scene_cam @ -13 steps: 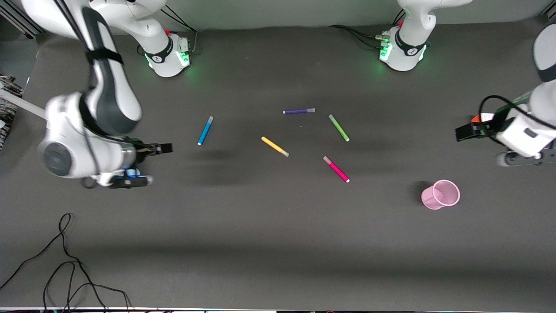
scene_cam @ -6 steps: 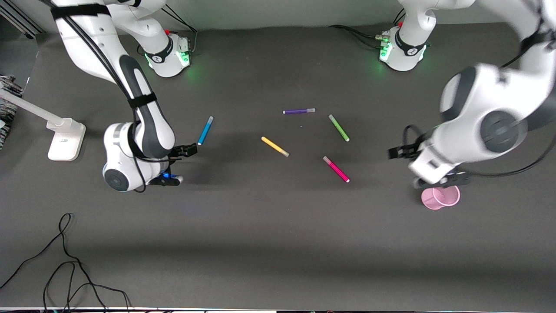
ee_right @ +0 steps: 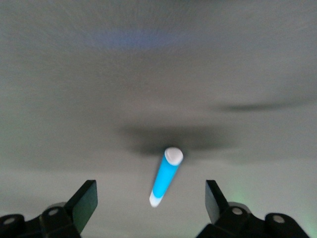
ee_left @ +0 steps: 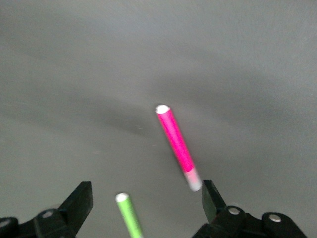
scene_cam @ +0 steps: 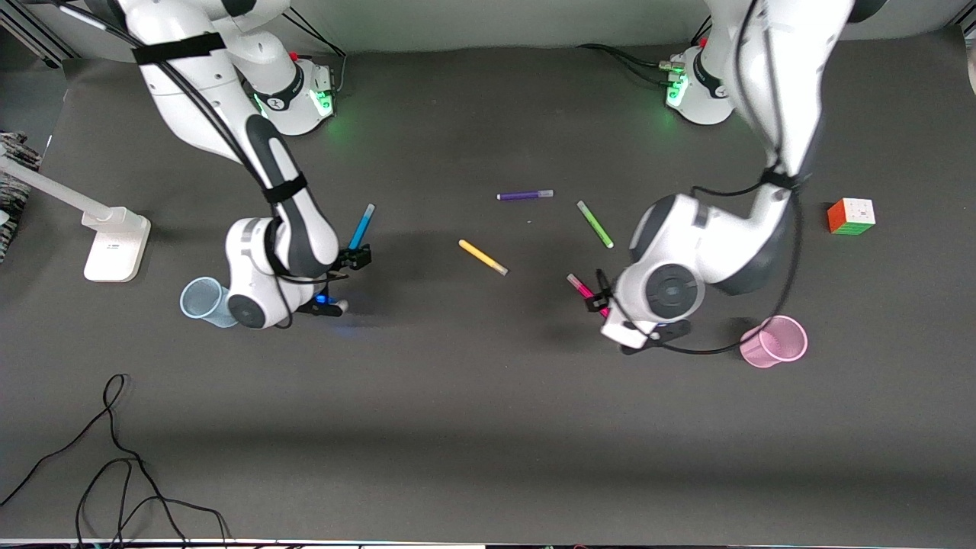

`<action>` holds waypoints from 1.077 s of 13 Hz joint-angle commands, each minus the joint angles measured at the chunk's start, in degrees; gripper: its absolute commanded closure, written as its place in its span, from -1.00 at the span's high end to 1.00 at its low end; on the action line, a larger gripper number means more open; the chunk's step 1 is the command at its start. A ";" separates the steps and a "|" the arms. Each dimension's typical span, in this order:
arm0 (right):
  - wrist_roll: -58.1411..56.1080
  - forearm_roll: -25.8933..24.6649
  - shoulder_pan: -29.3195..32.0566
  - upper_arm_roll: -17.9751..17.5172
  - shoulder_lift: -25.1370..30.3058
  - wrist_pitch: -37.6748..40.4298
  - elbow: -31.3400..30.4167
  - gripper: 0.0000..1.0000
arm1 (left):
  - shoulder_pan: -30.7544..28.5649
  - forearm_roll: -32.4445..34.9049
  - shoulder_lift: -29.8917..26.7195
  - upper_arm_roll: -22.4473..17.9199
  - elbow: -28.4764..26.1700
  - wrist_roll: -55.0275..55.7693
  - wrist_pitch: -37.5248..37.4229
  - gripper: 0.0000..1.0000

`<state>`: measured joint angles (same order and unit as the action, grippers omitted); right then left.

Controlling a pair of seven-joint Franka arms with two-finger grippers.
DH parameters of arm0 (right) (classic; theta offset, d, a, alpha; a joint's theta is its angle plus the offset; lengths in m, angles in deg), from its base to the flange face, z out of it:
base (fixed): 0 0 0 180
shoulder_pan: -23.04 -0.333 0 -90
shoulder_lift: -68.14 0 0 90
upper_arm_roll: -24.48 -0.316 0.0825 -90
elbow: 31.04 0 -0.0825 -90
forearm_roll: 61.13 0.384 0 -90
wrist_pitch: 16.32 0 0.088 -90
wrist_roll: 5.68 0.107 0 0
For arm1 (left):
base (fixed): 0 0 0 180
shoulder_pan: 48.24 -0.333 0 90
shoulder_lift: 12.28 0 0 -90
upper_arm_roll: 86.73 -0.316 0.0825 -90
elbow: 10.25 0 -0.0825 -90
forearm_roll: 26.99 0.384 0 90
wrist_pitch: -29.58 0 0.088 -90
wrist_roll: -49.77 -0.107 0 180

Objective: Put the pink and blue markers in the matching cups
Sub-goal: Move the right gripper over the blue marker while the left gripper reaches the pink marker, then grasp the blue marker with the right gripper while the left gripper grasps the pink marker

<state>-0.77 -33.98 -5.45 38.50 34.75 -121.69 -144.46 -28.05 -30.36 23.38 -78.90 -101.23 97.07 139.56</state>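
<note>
The blue marker lies on the grey table near the right arm's end; in the right wrist view it sits between my open fingers. My right gripper is open and empty, over the marker's nearer end. The pale blue cup stands beside that wrist. The pink marker lies mid-table, its nearer end hidden under my left gripper, which is open and empty over it. The pink ribbed cup stands toward the left arm's end.
A purple marker, a green marker and a yellow marker lie mid-table. A colour cube sits toward the left arm's end, a white stand at the right arm's end. Black cables trail at the near edge.
Both arms swung in from the table's ends. The right gripper came over the blue marker, the left over the pink marker. The blue cup and the cube came into sight.
</note>
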 commanded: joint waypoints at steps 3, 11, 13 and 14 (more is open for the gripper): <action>0.97 1.41 -1.84 0.83 0.70 -3.35 -2.69 0.53 | 3.62 -2.43 2.93 -0.80 -2.97 7.18 7.34 0.83; 0.36 1.24 -0.61 1.09 1.04 -3.26 -2.16 -0.86 | 5.03 -4.10 2.84 -0.80 -8.51 9.83 13.50 0.16; 0.53 1.06 -0.96 1.09 1.74 -2.73 -1.72 -1.00 | 5.03 -4.10 2.84 -0.80 -8.51 9.83 13.42 -0.15; 0.88 0.63 -0.96 1.09 2.45 -2.38 -1.46 -1.00 | 5.03 -4.10 2.76 -0.80 -8.51 9.83 13.33 -0.47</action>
<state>-0.45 -33.93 -6.07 39.49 35.15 -124.44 -146.06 -23.80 -33.72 27.38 -79.01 -108.21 105.98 152.12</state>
